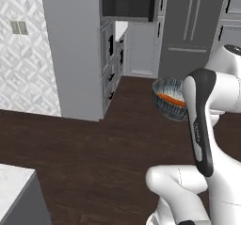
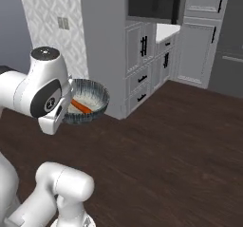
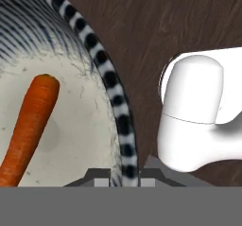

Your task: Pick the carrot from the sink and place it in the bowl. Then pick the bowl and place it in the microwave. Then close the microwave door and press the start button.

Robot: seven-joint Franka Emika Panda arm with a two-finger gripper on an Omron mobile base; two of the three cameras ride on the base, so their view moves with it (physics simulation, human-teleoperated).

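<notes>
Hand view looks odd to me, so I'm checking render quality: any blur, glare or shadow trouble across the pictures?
Hand view: sharp, carrot casts a faint shadow inside the bowl, no glare. Left and right base views: evenly lit, slightly soft, bowl edges a little blurry.

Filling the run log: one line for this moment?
stage: carrying | gripper: shut on bowl rim | carrot: in bowl | bowl: over wood floor

- Dark wood floor [image 1: 94, 158] spreads across the room.
- Grey cabinets [image 2: 142, 60] carry black handles.
- Patterned white wall [image 1: 23, 54] holds a switch plate [image 1: 19, 27].
</notes>
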